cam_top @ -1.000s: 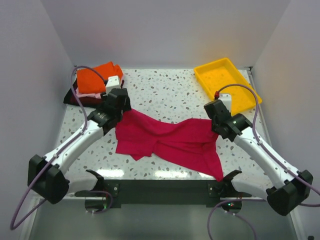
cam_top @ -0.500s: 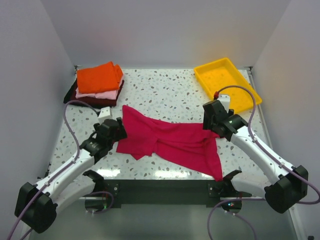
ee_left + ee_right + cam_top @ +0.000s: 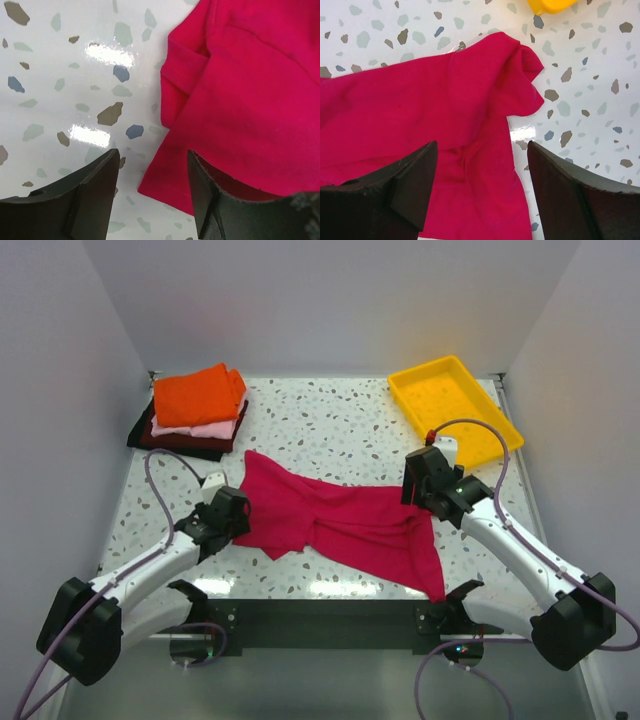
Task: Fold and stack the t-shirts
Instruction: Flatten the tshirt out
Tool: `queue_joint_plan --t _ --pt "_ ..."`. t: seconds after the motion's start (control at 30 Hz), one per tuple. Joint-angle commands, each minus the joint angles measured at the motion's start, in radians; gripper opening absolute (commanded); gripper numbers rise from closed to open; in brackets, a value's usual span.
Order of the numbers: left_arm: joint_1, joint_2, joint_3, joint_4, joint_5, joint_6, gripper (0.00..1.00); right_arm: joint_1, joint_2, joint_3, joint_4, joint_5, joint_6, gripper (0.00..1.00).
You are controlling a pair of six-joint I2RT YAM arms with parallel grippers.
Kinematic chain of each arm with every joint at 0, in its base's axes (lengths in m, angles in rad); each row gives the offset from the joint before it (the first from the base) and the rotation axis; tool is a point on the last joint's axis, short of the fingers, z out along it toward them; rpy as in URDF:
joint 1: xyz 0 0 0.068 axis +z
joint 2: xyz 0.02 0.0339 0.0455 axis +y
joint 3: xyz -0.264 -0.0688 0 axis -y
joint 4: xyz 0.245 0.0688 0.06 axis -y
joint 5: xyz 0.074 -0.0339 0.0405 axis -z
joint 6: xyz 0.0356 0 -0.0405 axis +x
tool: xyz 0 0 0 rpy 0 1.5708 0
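On the table (image 3: pixel 335 430), one crimson t-shirt (image 3: pixel 345 520) lies spread, four folded ones (image 3: pixel 195 410) stacked; both jaws released.

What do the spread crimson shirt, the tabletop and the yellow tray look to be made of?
The crimson shirt looks like soft matte knit cloth, perhaps cotton: it wrinkles and shows a hemmed edge. The tabletop seems hard, glossy, terrazzo-patterned, maybe laminate: it mirrors the lights. The yellow tray appears smooth moulded plastic, given uniform colour and rounded rim.
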Motion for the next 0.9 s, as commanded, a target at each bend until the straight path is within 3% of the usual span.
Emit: queue_joint_plan --t 0.0,0.17,0.67,0.87 --pt "-0.018 0.017 0.025 -0.035 -0.001 -0.051 0.61 -0.007 -0.021 -0.008 0.039 -0.007 0.019 0.76" --pt "-0.1 -0.008 0.023 -0.106 -0.034 -0.135 0.61 -0.015 -0.01 -0.015 0.059 -0.024 0.017 0.76" --pt "-0.133 0.115 0.075 -0.193 -0.11 -0.214 0.56 -0.032 -0.048 -0.04 0.065 -0.04 0.01 0.77" --pt "-0.133 0.132 0.074 -0.181 -0.094 -0.198 0.41 -0.038 -0.07 -0.032 0.051 -0.039 0.006 0.78"
